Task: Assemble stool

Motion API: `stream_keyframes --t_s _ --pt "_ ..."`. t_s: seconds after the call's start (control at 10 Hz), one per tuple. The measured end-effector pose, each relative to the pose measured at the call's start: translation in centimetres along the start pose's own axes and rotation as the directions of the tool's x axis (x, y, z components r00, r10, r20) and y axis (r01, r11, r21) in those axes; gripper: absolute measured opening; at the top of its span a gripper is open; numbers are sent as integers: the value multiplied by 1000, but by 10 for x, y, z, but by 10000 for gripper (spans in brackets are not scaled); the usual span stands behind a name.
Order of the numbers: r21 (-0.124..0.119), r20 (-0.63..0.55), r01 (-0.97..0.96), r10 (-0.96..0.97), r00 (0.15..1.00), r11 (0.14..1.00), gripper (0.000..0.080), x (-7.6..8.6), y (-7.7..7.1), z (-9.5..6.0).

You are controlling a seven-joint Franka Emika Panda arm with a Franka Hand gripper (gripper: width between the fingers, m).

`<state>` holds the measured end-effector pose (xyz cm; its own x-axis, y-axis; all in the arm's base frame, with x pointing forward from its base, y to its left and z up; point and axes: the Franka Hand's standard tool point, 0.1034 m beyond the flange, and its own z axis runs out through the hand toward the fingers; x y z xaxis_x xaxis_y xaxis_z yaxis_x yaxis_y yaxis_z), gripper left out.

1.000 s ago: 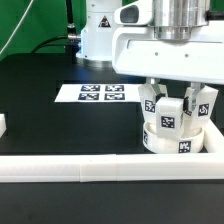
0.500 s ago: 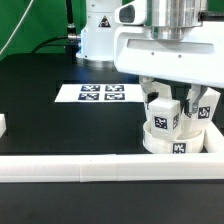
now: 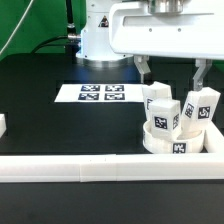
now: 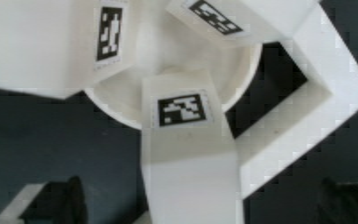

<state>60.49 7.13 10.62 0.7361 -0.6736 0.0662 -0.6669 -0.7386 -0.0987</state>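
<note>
At lower right of the exterior view, against the border rail [image 3: 110, 167], our stool [image 3: 176, 125] rests legs-up on the counter [image 3: 50, 125]; our jaws hang open above, gripping nothing.

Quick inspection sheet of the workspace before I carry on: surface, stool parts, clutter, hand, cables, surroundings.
Surface: black table, bordered by white rails.
Job's things: seat in the rail corner; three legs stand on it, e.g. leg, some tilted.
Clutter: marker board; small white block at the exterior view's left edge.
Hand: hand open, above the legs, holding nothing.
Cables: black cable behind.
Surroundings: green backdrop, robot base.
</note>
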Motion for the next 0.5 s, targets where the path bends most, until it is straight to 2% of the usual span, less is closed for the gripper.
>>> stream_keyframes --t_s 0.5 --pt "-1 0 0 0 1000 1000 649 0 0 1"
